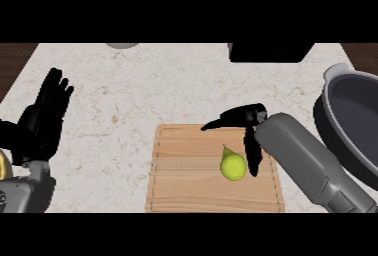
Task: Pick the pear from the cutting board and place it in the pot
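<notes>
Pear (pixel 233 165), stem toward 11 o'clock on cutting board (pixel 214 172): lay just at 9 o'clock of right hand (pixel 247 127), fingers spread wide, holding nothing; pot (pixel 354 125) at 3 o'clock.

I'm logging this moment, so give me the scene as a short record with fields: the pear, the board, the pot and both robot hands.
pear: yellow-green pear, lying on the cutting board, stem toward the far edge
cutting board: wooden cutting board, on the speckled counter
pot: dark pot at the view's right edge, no pear in it
right robot hand: right robot hand over the board's far right corner, fingers open, one reaching down beside the pear, not curled round it
left robot hand: left robot hand at the view's left, open, fingers up, resting
</notes>
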{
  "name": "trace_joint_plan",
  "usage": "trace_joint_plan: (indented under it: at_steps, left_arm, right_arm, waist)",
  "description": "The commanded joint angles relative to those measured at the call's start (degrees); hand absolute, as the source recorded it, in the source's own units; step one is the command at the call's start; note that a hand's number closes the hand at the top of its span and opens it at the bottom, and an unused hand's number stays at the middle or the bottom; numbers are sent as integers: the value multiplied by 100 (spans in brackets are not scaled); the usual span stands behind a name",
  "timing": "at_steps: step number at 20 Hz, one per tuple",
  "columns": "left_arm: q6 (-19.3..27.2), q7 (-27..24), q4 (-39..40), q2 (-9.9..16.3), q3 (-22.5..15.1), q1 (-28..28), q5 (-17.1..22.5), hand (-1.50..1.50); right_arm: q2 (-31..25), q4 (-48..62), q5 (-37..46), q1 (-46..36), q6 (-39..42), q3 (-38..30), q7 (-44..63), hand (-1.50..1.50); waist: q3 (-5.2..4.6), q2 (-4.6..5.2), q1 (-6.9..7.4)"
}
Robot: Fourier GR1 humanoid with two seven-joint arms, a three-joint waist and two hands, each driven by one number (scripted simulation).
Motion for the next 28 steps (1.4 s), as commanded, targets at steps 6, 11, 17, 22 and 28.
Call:
trace_joint_plan:
  at_steps: [6,11,17,22,28]
  left_arm:
    - [-372,-135,148,-59,297,25,-7,0]
    - [-321,268,-215,-126,208,-29,-139,0]
    - [-242,139,-205,-336,131,83,-328,0]
    - [-425,298,-174,-234,278,56,-205,0]
    - [-422,-252,180,-371,327,65,-337,0]
  right_arm:
    - [231,132,895,200,-40,-289,-470,-150]
    - [450,764,1394,281,-474,-352,-661,-150]
    - [307,503,1809,364,-477,-109,-1401,150]
    - [745,563,2075,511,-801,-26,-1496,150]
    - [480,573,2214,539,-696,-49,-1909,150]
  waist:
    - [1,9,21]
    - [2,14,40]
    - [2,14,37]
    - [2,11,44]
    - [-1,14,26]
